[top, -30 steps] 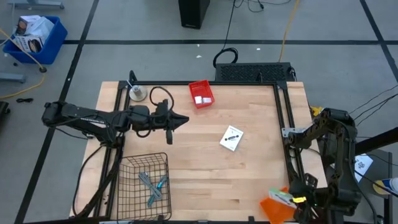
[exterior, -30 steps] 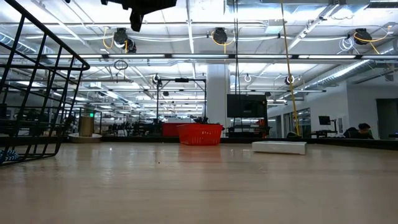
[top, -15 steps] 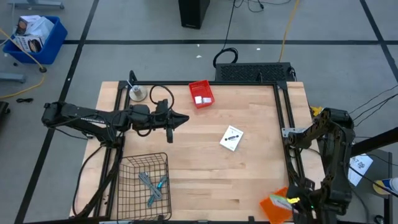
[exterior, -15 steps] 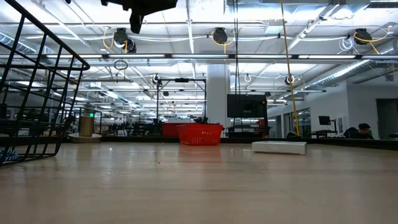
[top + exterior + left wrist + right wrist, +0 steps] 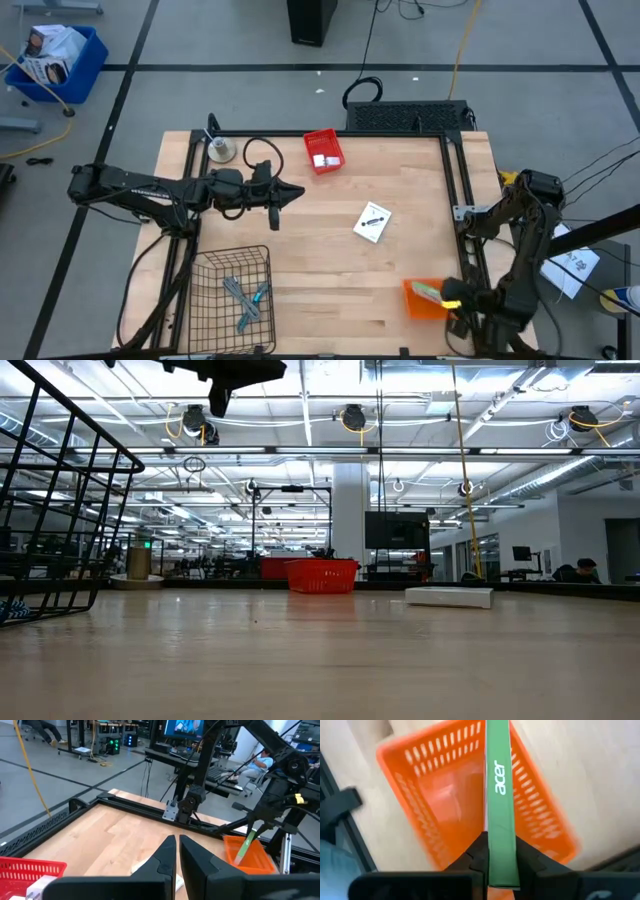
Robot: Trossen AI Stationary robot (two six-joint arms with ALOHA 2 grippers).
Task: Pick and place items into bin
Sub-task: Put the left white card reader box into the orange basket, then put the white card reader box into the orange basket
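Wire basket front left, small bin rear centre, packet between

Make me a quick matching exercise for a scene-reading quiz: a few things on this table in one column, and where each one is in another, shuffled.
Things:
1. white packet
2. teal-handled tool
3. green strip
4. small white blocks

Places:
A. in the red basket
B. flat on the bare wood, mid-table
C. in the wire basket
D. held in the right gripper over the orange basket

Pairs: 1-B, 2-C, 3-D, 4-A
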